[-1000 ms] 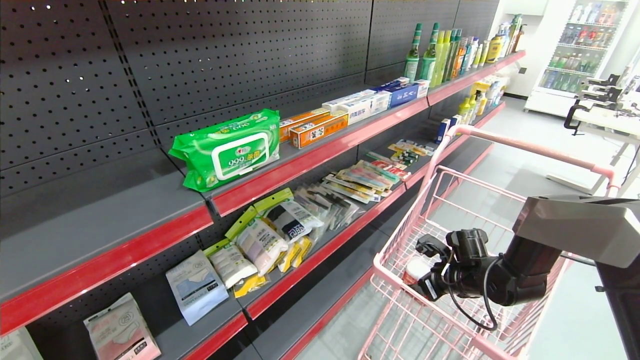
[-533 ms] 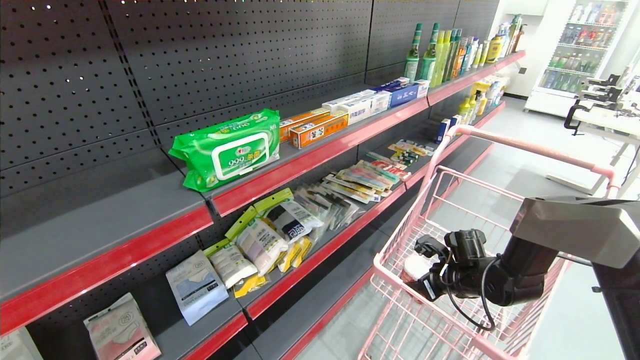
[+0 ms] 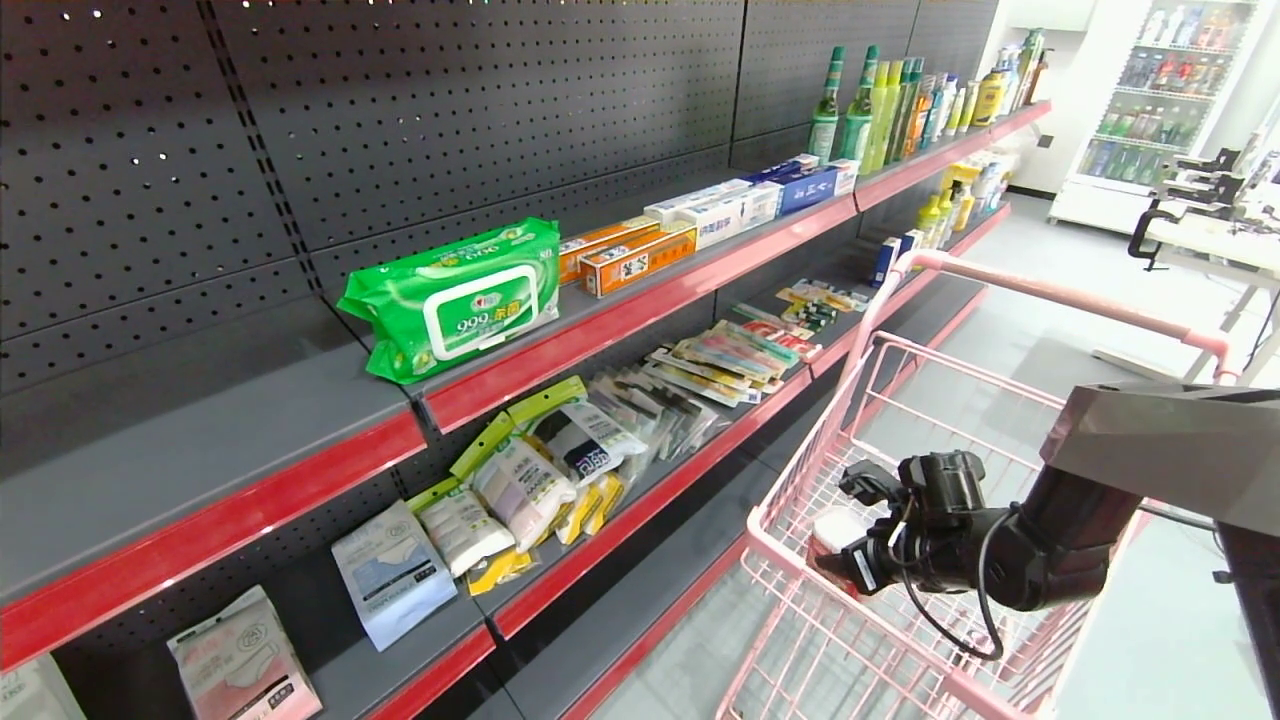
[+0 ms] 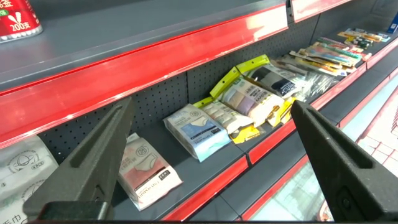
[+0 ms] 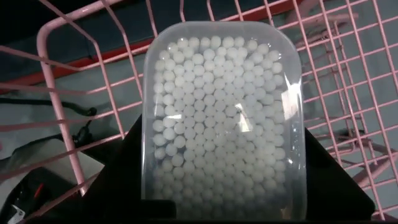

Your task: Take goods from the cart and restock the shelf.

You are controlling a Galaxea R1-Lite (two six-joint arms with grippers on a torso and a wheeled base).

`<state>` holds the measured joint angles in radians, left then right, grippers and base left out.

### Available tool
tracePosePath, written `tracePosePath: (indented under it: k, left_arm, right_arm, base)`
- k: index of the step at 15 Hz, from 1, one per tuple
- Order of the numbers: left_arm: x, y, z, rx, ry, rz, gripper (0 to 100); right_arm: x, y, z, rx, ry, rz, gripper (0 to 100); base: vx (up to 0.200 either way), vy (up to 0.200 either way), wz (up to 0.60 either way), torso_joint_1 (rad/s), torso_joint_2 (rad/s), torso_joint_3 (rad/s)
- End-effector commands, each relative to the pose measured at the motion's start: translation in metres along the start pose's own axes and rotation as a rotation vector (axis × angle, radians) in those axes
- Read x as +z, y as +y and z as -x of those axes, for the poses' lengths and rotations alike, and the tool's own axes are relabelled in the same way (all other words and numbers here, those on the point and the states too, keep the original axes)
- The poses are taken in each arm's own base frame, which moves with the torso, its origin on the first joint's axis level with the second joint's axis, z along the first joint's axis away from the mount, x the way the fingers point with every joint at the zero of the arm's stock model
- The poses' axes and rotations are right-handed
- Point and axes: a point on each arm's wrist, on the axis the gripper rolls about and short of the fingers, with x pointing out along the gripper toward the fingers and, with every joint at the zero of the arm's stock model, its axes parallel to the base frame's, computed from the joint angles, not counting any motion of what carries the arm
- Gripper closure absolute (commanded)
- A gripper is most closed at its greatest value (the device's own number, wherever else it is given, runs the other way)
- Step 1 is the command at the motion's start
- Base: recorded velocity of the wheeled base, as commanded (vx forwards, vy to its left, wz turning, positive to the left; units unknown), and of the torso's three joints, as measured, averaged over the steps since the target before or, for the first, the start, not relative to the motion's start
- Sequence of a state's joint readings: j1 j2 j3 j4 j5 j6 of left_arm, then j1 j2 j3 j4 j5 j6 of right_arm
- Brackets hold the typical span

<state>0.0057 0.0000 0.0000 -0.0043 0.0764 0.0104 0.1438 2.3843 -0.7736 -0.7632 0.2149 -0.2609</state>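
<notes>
My right gripper (image 3: pixel 838 556) is down inside the pink cart (image 3: pixel 1050 295), shut on a clear plastic box of white cotton swabs (image 3: pixel 835 525). In the right wrist view the box (image 5: pixel 224 112) sits between the dark fingers (image 5: pixel 127 168), with the cart's pink wires (image 5: pixel 56 37) around it. My left gripper (image 4: pixel 211 168) hangs open and empty before the lower shelf, facing soft packs (image 4: pixel 249 102) under a red shelf edge (image 4: pixel 155 56). The upper grey shelf (image 3: pixel 200 430) has a bare stretch left of a green wipes pack (image 3: pixel 455 295).
Toothpaste boxes (image 3: pixel 635 255) and bottles (image 3: pixel 870 100) line the upper shelf to the right. The lower shelf holds soft packs (image 3: pixel 520 480) and toothbrushes (image 3: pixel 730 355). A red item (image 4: pixel 15 18) stands on the upper shelf. A white table (image 3: pixel 1210 235) stands beyond the cart.
My right arm has hardly moved, and the box in its gripper is still down in the cart. The shelf goods are unchanged.
</notes>
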Motion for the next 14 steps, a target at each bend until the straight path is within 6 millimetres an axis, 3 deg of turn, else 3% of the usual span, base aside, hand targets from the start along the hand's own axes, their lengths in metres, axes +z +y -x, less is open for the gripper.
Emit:
tracePosePath:
  k: [1,5,9,14]
  left_arm:
    - [0.000,0.000,0.000,0.001,0.000,0.000,0]
    - [0.000,0.000,0.000,0.001,0.001,0.001,0]
    - [0.000,0.000,0.000,0.001,0.003,0.001,0]
    - [0.000,0.000,0.000,0.001,0.001,0.001,0]
  right_arm:
    - [0.012,0.002,0.026,-0.013,-0.047,-0.005,100]
    - [0.024,0.002,0.054,-0.076,-0.096,-0.093,100]
    - [0.048,0.005,0.103,-0.168,-0.217,-0.123,100]
    - [0.051,0.014,0.159,-0.245,-0.318,-0.118,100]
  base:
    - [0.000,0.000,0.00,0.000,0.00,0.000]
    - [0.000,0.000,0.00,0.000,0.00,0.000]
    - [0.000,0.000,0.00,0.000,0.00,0.000]
    - [0.000,0.000,0.00,0.000,0.00,0.000]
